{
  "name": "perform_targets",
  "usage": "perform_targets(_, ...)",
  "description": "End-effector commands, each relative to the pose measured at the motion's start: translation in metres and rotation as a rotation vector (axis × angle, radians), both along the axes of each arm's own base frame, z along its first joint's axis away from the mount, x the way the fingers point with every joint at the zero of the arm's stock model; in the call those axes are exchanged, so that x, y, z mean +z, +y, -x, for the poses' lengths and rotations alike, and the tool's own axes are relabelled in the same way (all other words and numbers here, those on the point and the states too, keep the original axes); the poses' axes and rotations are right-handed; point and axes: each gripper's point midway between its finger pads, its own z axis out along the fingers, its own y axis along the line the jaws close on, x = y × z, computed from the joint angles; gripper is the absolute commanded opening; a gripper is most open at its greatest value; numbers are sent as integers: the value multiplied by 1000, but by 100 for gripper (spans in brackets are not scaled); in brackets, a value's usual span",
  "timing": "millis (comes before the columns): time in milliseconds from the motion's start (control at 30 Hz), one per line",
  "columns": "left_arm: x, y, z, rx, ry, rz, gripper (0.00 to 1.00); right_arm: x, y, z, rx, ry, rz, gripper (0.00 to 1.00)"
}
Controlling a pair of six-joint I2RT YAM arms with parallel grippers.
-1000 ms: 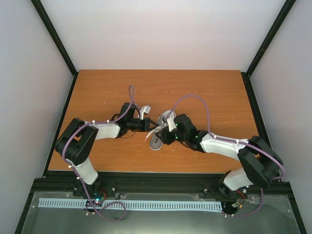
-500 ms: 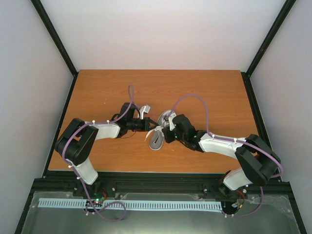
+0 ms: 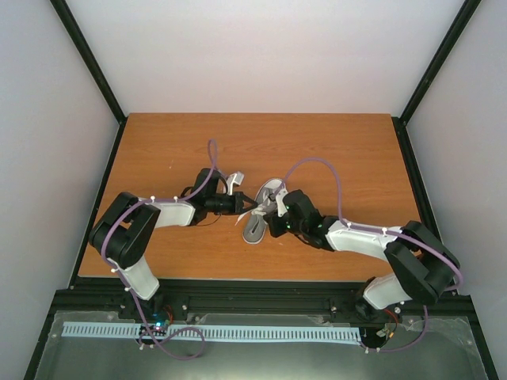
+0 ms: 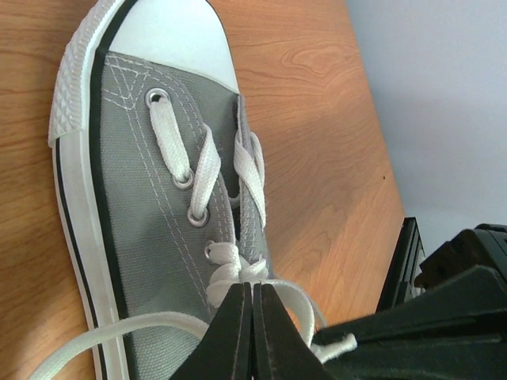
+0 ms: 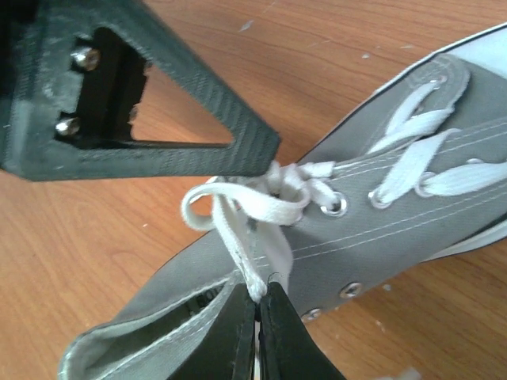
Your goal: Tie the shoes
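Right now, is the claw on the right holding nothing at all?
No, the right gripper is shut on a strand of the white lace running up from its fingertips to the knot on the grey shoe.

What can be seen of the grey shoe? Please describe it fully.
The grey shoe is a canvas low-top with a white toe cap, white sole rim, metal eyelets and white laces. It lies on the wooden table, loosely laced, half knotted. The left claw is closed at the knot; the right claw pinches a lace strand.
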Motion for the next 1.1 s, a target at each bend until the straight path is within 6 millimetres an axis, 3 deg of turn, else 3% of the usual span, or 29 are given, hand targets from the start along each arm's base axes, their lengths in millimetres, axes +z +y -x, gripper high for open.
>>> perform_targets(0,15,2,-11,26,-71,31,1,-4,4,24,114,50,-15,6)
perform_targets(133,17,0,-6,-12,-87,45,1,-4,-1,30,112,57,-14,28)
perform_targets(267,17,1,-1,-31,-101,40,1,21,-7,23,82,0,-63,50)
perform_targets(367,18,1,1,-43,-109,32,1,41,-12,10,62,-18,-140,59)
perform_targets(467,17,1,3,-59,-111,36,1,51,-10,-7,34,-28,-159,60)
perform_targets(700,21,-2,6,-87,-123,54,1,49,16,-35,53,-35,-179,44)
perform_targets(867,22,-3,7,-98,-128,57,1,40,33,-33,129,-5,-218,42)
perform_targets(1067,25,-3,6,-99,-135,63,1,25,37,-22,189,42,-218,42)
